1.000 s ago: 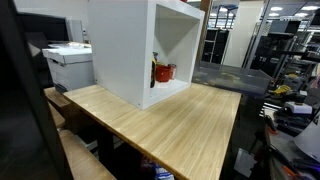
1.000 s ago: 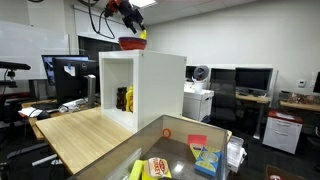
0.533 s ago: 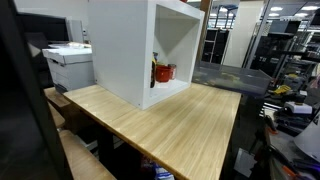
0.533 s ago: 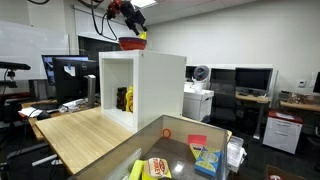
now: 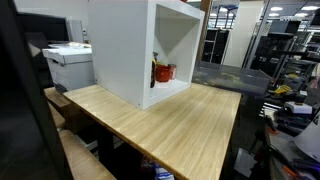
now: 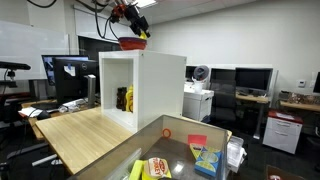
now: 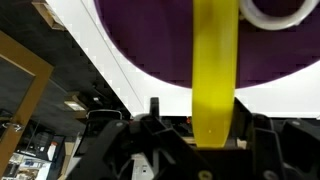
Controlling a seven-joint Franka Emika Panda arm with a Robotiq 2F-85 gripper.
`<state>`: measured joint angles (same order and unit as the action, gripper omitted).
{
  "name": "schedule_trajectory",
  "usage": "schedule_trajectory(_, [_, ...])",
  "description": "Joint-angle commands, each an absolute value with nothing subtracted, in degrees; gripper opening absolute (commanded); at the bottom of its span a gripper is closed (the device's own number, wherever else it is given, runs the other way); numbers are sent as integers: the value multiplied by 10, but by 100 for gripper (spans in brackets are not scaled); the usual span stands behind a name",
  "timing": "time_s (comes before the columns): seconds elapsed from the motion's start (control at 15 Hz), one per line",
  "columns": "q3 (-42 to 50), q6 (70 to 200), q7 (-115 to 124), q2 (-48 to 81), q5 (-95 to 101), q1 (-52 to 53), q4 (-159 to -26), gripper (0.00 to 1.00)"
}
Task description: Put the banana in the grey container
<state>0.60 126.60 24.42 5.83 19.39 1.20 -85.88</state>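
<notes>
closing on banana w/ jaws abv bowl

Open air all round the gripper above the white box — room to pass on every side up there. Directly beneath, just the bowl on the box top, mouth wide in the wrist view, banana sitting in it. Pale ring intruding at that view's upper right. Lower down, box cavity open at the front — red and yellow items crowding its back corner. Broad bare tabletop in front.
</notes>
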Motion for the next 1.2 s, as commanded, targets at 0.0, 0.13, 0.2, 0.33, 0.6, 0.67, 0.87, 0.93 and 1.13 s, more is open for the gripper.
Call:
schedule_trajectory(0.0, [8,1253,260,57,204,21,-858,44])
schedule_trajectory(0.13, [7,1258,262,47,206,25,-868,30])
schedule_trajectory(0.2, [3,1266,265,35,210,25,-881,21])
schedule_trajectory(0.33, [2,1267,271,12,213,31,-899,12])
schedule_trajectory(0.6, [1,1260,274,-32,213,38,-922,12])
schedule_trajectory(0.67, [1,1263,276,-41,215,38,-927,12])
schedule_trajectory(0.87, [-12,1281,265,-90,221,22,-956,12])
schedule_trajectory(0.93, [-15,1279,263,-102,223,18,-962,12])
schedule_trajectory(1.13, [-24,1262,240,-158,211,15,-1014,12])
